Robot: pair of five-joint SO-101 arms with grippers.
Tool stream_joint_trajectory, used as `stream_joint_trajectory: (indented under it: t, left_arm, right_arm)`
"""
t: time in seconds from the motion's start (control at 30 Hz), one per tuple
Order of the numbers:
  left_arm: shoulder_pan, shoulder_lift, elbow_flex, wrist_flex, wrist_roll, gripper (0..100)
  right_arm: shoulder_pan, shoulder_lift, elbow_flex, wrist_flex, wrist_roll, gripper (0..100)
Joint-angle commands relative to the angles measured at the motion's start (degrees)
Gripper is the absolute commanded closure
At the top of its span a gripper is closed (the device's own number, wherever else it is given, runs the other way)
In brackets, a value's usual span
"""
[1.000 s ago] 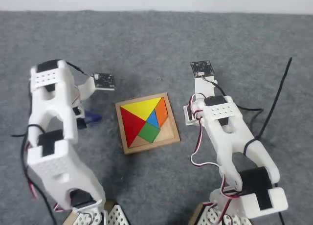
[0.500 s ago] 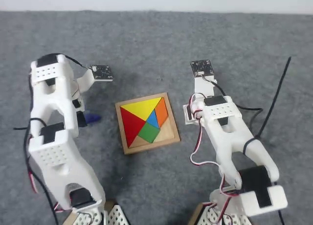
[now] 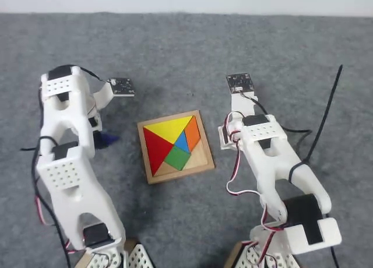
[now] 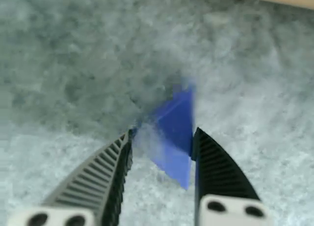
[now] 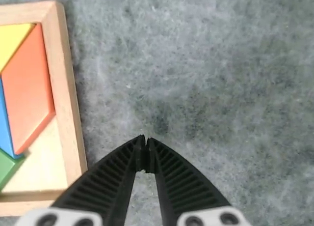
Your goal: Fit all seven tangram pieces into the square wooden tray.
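Grey felt-covered table (image 3: 175,46), pale wall behind.

High view: the square wooden tray (image 3: 150,177) lay mid-table, turned slightly askew. It held a yellow triangle (image 3: 169,129) at the far edge, a red triangle (image 3: 154,151) at the left edge, an orange parallelogram (image 3: 193,134), a small blue triangle (image 3: 182,143) and a green square (image 3: 177,157). The near-right corner was bare wood. A loose blue triangle (image 3: 106,140) lay left of the tray beside the left arm (image 3: 64,134), tip toward the tray.

Left wrist view: the left gripper (image 4: 163,133) stood open. The loose blue triangle lay between the jaws, long edge along one finger (image 4: 211,162).

Right wrist view: the right gripper (image 5: 146,140) was closed and empty, over felt beside the tray's rim.
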Motion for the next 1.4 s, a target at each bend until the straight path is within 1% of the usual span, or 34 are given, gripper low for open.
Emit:
stream_joint_trajectory:
  t: [0.0,0.4,0.57,0.63,0.77,1.0,1.37]
  left_arm:
    - [-0.53,0.62,-2.24,-0.79,-0.44,81]
    - [-0.44,9.93,-10.33,-0.18,-0.44,81]
    - [-0.44,12.75,-13.93,5.63,-0.62,81]
    - [-0.53,13.19,-14.9,6.42,-0.62,82]
    - [-0.53,12.4,-15.08,7.21,-0.79,85]
    - [-0.53,8.7,-14.9,9.76,-2.11,85]
    - [-1.85,3.96,-14.02,9.85,-2.11,85]
  right_arm:
    - [-0.48,-0.48,-0.44,-1.01,0.97,98.9]
    - [-0.48,-0.48,-0.44,-1.01,0.97,98.9]
    - [-0.48,-0.48,-0.44,-1.01,1.05,98.9]
    - [-0.48,-0.48,-0.44,-1.01,1.05,98.9]
    - [-0.48,-0.48,-0.44,-1.01,1.05,98.9]
    - [-0.48,-0.48,-0.44,-1.01,1.05,98.9]
    - [-0.48,-0.48,-0.44,-1.01,1.05,98.9]
